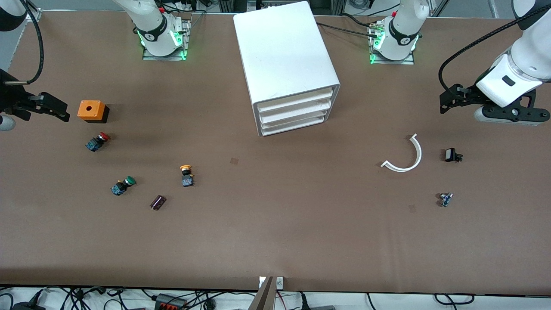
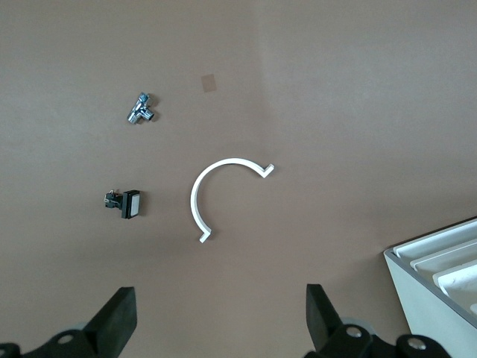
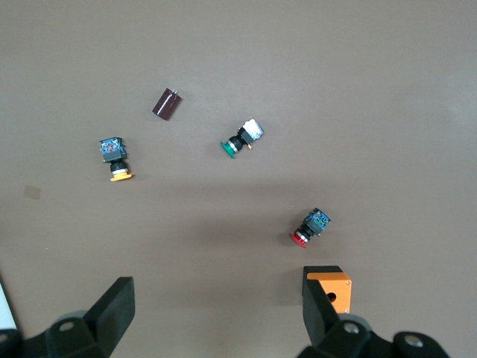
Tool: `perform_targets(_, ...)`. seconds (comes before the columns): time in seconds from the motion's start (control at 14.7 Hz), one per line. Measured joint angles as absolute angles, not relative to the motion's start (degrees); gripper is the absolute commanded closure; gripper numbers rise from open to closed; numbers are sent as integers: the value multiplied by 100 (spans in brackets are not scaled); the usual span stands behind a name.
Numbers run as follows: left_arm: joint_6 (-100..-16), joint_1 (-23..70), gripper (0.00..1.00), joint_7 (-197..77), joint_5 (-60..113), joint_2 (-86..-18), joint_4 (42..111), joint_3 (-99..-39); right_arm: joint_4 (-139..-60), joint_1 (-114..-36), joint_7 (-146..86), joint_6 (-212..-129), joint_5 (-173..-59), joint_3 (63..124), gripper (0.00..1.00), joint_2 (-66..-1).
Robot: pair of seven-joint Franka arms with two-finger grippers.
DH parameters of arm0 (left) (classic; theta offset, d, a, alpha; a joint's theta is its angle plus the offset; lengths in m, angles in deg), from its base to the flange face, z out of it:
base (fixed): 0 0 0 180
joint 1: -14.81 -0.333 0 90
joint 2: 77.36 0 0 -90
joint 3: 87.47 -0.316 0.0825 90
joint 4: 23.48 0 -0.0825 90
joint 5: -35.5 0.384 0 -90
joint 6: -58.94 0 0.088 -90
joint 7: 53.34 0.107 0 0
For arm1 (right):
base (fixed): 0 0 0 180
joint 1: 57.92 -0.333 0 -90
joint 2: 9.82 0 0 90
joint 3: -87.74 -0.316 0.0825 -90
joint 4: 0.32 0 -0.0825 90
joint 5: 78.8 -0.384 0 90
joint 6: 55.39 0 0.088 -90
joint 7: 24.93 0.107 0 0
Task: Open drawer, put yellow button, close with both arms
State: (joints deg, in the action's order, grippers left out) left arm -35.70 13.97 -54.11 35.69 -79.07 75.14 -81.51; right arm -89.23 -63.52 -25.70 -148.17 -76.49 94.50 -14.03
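Note:
The white cabinet (image 1: 288, 60) stands mid-table between the arm bases, and its corner shows in the left wrist view (image 2: 440, 283). Its top drawer (image 1: 297, 102) is shut, like the two below it. The yellow button (image 1: 186, 174) (image 3: 115, 158) lies on its side, nearer the front camera than the cabinet and toward the right arm's end. My right gripper (image 1: 63, 113) (image 3: 216, 298) hangs open and empty beside the orange box. My left gripper (image 1: 445, 103) (image 2: 221, 306) hangs open and empty over the left arm's end of the table.
An orange box (image 1: 91, 110), a red-capped button (image 1: 98, 141), a green-capped button (image 1: 123, 185) and a dark cylinder (image 1: 158, 202) lie around the yellow button. A white curved piece (image 1: 404, 155), a black part (image 1: 452, 155) and a small metal fitting (image 1: 445, 199) lie under the left gripper.

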Motion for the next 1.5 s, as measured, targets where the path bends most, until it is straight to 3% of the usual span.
perform_targets(0.34,-2996,1423,0,-5411,3384,-7906,7509,-7997,-8981,-6534,-2574,-14879,-7690,9442,0,-1464)
perform_targets(0.75,-1394,1592,0,-5399,2218,-7664,7503,-7951,-9031,-6651,-2574,-15512,-8021,9431,0,-2052)
perform_targets(0.95,-1456,1688,0,-5366,1021,-7106,7508,-7945,-9044,-6975,-2560,-15955,-8021,9421,0,-2517)
perform_targets(1.5,-2737,1766,2,-2844,-1549,-5578,7602,-7943,-9057,-7604,-2541,-16945,-8108,9406,0,-3474)
